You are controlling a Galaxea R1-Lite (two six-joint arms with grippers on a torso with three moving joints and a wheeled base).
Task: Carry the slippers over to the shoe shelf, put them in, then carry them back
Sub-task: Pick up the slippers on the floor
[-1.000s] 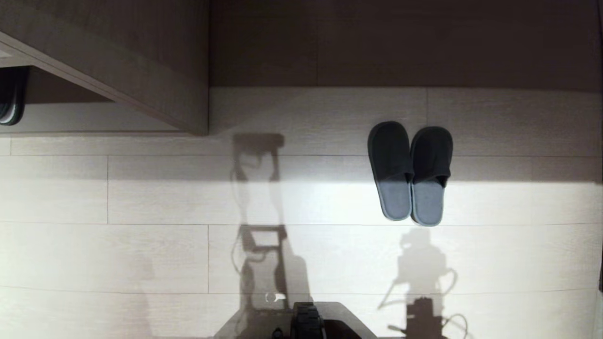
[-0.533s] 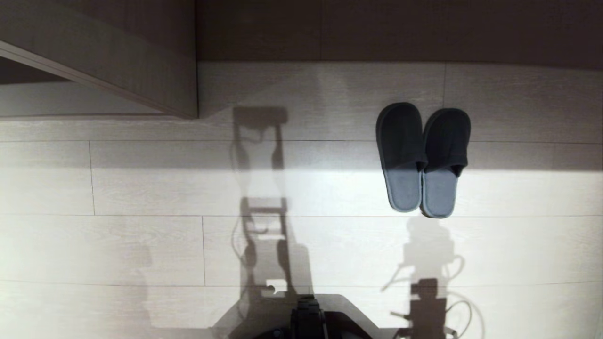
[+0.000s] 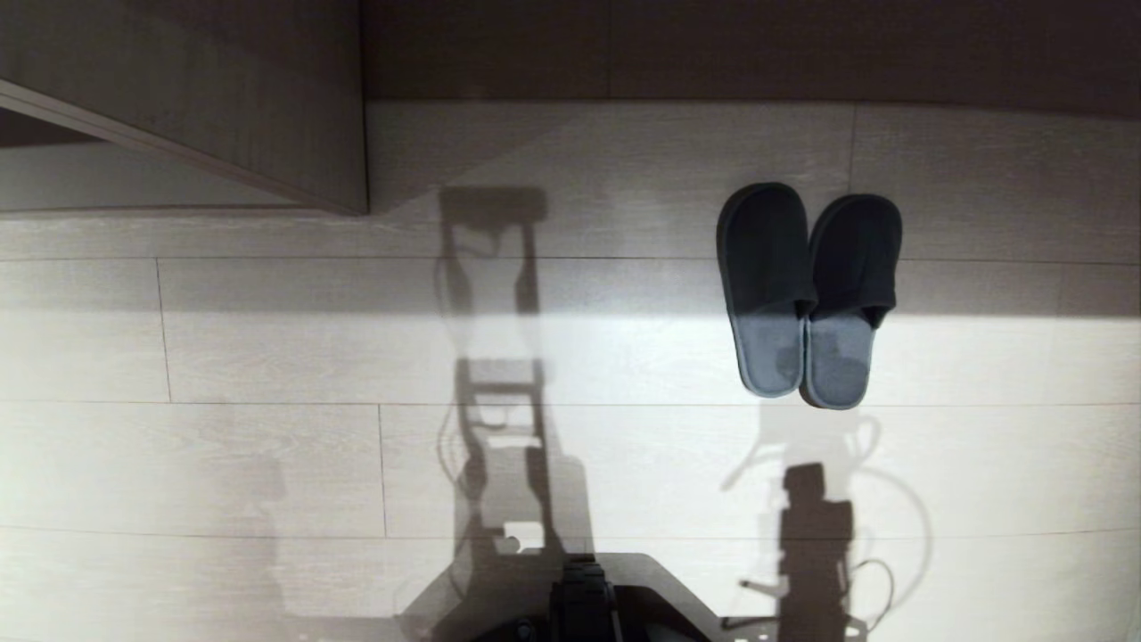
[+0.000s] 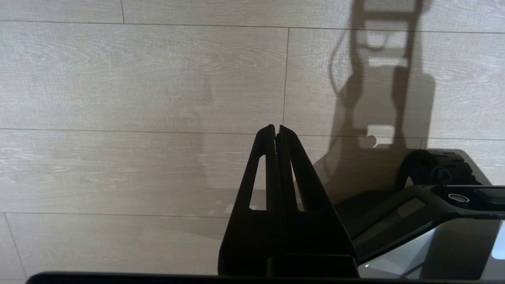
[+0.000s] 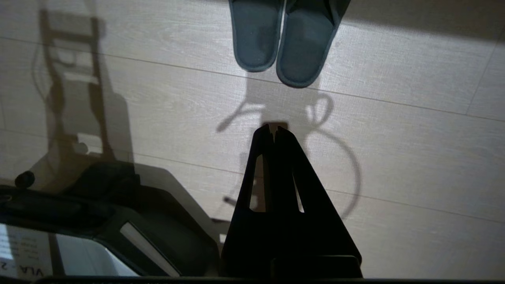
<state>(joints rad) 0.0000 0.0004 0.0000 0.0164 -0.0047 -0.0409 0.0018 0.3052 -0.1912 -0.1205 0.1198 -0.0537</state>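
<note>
The slippers point(image 3: 768, 285) lie side by side on the pale plank floor at the right, dark toe bands towards the wall and grey-blue heels towards me. The right wrist view shows their heels point(image 5: 256, 39) just ahead of my right gripper point(image 5: 273, 127), which hangs shut and empty above the floor, short of them. My left gripper point(image 4: 276, 127) is shut and empty too, over bare floor. Neither gripper is in the head view; only their shadows fall on the floor. A corner of the shoe shelf point(image 3: 267, 98) fills the upper left.
A dark wall base point(image 3: 713, 49) runs along the back behind the slippers. My own dark base point(image 3: 579, 606) sits at the bottom centre and also shows as the base point(image 4: 434, 177) and the base point(image 5: 98, 205) in the wrist views. Open floor lies between the shelf and the slippers.
The whole head view has shifted, so the camera moved; the slippers lie as before. The right arm's shadow has climbed closer to the slippers' heels.
</note>
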